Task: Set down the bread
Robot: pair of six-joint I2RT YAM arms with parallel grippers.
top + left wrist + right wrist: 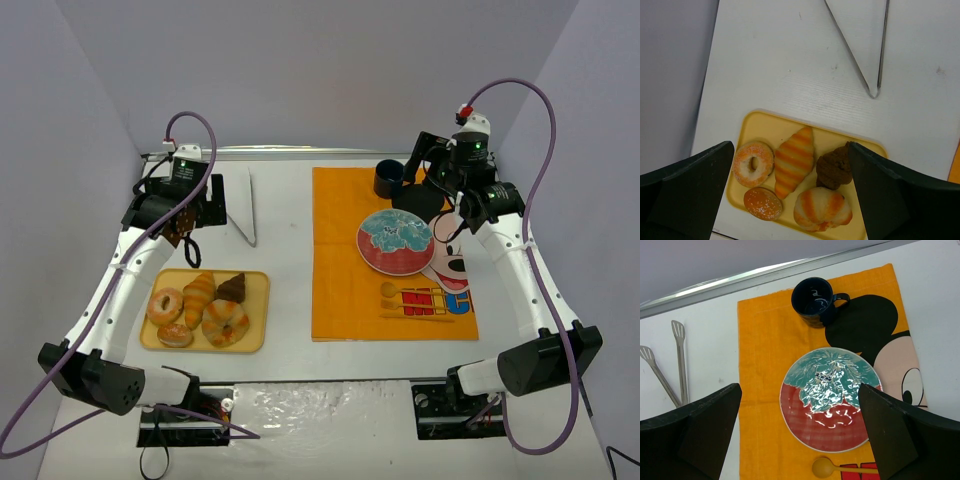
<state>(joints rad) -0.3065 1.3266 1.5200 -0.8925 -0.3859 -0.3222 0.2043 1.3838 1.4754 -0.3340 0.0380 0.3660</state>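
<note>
The dark brown wedge of bread (pixel 232 288) lies at the back right of the yellow tray (pixel 257 320), beside a ridged croissant (pixel 199 296). In the left wrist view the bread (pixel 834 167) sits just inside the right finger. My left gripper (pixel 790 200) hangs open high above the tray, empty. My right gripper (pixel 800 440) is open and empty above the red and teal plate (pixel 830 397), which rests on the orange placemat (pixel 345 270). The plate also shows in the top view (pixel 395 241).
The tray also holds a sugared ring donut (pixel 754 163), a round orange bun (pixel 763 203) and a striped roll (pixel 822 208). Metal tongs (pixel 250 205) lie behind the tray. A dark mug (pixel 389 179) and yellow spoons (pixel 415 292) sit on the placemat.
</note>
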